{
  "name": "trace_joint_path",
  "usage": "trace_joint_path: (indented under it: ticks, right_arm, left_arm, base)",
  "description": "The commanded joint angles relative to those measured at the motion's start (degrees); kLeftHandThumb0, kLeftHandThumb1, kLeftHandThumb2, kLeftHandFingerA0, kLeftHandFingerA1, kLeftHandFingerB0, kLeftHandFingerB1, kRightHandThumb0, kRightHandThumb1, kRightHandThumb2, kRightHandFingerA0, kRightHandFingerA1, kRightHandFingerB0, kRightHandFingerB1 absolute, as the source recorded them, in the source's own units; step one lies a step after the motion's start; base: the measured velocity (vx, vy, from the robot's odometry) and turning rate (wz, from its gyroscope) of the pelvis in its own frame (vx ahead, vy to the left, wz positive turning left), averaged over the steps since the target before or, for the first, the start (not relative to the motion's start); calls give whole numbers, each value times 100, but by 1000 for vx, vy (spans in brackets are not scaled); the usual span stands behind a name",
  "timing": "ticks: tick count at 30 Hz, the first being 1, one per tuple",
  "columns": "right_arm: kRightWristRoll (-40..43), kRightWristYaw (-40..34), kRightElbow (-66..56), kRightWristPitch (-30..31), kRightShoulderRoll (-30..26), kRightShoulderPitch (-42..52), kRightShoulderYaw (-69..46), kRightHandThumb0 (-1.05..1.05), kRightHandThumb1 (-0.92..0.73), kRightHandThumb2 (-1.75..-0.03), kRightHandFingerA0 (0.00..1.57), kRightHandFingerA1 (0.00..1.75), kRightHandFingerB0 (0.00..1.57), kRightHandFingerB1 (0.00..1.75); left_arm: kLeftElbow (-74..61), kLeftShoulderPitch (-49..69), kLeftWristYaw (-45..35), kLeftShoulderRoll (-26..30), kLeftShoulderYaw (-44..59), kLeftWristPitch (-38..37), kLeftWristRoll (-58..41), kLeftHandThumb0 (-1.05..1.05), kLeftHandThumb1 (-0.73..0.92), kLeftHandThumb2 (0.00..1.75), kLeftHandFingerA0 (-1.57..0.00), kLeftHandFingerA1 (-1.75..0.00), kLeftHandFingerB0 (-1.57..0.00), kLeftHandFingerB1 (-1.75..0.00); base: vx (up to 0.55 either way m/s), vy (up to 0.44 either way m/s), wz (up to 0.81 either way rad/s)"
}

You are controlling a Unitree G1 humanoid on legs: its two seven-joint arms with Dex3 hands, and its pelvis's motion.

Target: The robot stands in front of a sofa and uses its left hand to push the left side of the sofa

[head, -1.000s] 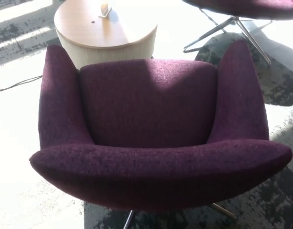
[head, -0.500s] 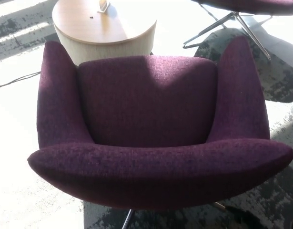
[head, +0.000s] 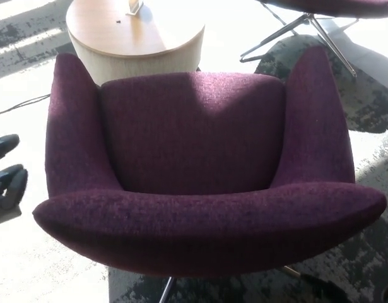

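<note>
A purple fabric sofa chair [head: 194,164] fills the head view, seen from behind and above, its backrest rim nearest me and its seat facing away. Its left armrest [head: 70,126] rises at the picture's left. My left hand [head: 5,170] shows at the left edge, black fingers spread apart, holding nothing, a short gap away from the armrest's outer side. My right hand does not show.
A round wooden table [head: 134,38] stands just beyond the chair, with a small object on top. A second purple chair on metal legs [head: 307,25] is at the top right. A black cable [head: 20,107] runs across the bright floor at left. Dark patterned carpet lies at right.
My left hand has come into view at the left edge, beside the left armrest. The camera has shifted slightly; the chair itself looks unmoved.
</note>
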Motion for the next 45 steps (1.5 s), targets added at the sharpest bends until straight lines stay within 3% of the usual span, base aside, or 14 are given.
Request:
trace_joint_path:
  ticks: [1, 4, 5, 12, 13, 16, 17, 18, 28, 30, 31, 37, 38, 45]
  right_arm:
    - [-14, 26, -28, -217, 29, 98, 109, -71, -81, -66, 50, 36, 50, 35]
    - [2, 17, -30, -227, 23, 108, 139, -71, -81, -66, 50, 36, 50, 35]
    - [42, 53, 8, -249, 26, 102, 122, -72, -81, -65, 52, 36, 49, 35]
    - [149, 228, -60, -300, 73, 134, 86, -69, -81, -65, 54, 37, 50, 36]
    - [183, 286, -72, -307, 61, 127, 66, -69, -80, -65, 54, 38, 51, 36]
    - [169, 264, -135, -314, 54, 157, 73, -74, -71, -76, 53, 43, 48, 40]
    - [164, 264, -151, -325, 51, 169, 78, -74, -71, -76, 53, 43, 48, 40]
    - [162, 244, -132, -321, 51, 165, 71, -67, -80, -65, 55, 37, 52, 36]
    - [87, 169, -110, -337, 45, 92, 153, -68, -80, -65, 57, 38, 54, 37]
    - [51, 131, -121, -330, 21, 86, 168, -69, -81, -65, 57, 38, 53, 37]
    - [28, 100, -135, -320, 8, 81, 179, -75, -71, -73, 56, 42, 50, 39]
    - [18, 56, -159, -278, 21, 15, 204, -71, -80, -65, 60, 39, 53, 36]
    - [2, 53, -122, -295, 9, -6, 213, -77, -70, -76, 57, 44, 49, 41]
    - [-15, 23, -123, -337, -2, -35, 263, -76, -69, -76, 59, 44, 50, 41]
  left_arm:
    - [101, -125, 206, -339, -452, 207, 414, -37, 48, 112, -3, -52, 0, -48]
    - [100, -126, 231, -344, -507, 222, 399, -37, 48, 112, -3, -52, 0, -48]
    - [167, -149, 241, -438, -630, 210, 491, -83, 92, 74, -12, -40, -17, -35]
    - [281, -79, 324, -575, -888, 252, 635, -85, 92, 74, -14, -40, -16, -34]
    - [270, -45, 315, -590, -907, 268, 632, -38, 47, 111, -2, -50, 0, -47]
    - [184, 84, 327, -599, -962, 218, 636, -37, 46, 111, -3, -50, -1, -47]
    - [153, 120, 337, -601, -978, 198, 646, -37, 46, 111, -3, -50, -1, -47]
    - [96, 161, 334, -610, -1003, 215, 652, -86, 92, 73, -17, -39, -18, -34]
    - [-967, 592, 201, -862, -1428, 450, 701, -83, 92, 75, -25, -39, -24, -34]
    - [-1115, 642, 198, -920, -1534, 437, 727, -89, 78, 91, -23, -46, -20, -40]
    - [-1260, 675, 157, -995, -1633, 432, 736, -81, 92, 74, -25, -41, -25, -35]
    - [-2056, 874, -35, -1094, -2111, 710, 819, -79, 92, 72, -25, -40, -24, -34]
    - [-2231, 920, -57, -1108, -2230, 777, 853, -80, 91, 72, -24, -40, -23, -33]
    - [-2972, 1162, -277, -1060, -2732, 1211, 817, -78, 92, 69, -26, -39, -27, -33]
  base:
    - [0, 0, 0]
    - [0, 0, 0]
    - [0, 0, 0]
    - [0, 0, 0]
    - [0, 0, 0]
    - [0, 0, 0]
    - [0, 0, 0]
    - [0, 0, 0]
    - [0, 0, 0]
    - [0, 0, 0]
    - [0, 0, 0]
    - [0, 0, 0]
    - [0, 0, 0]
    - [0, 0, 2]
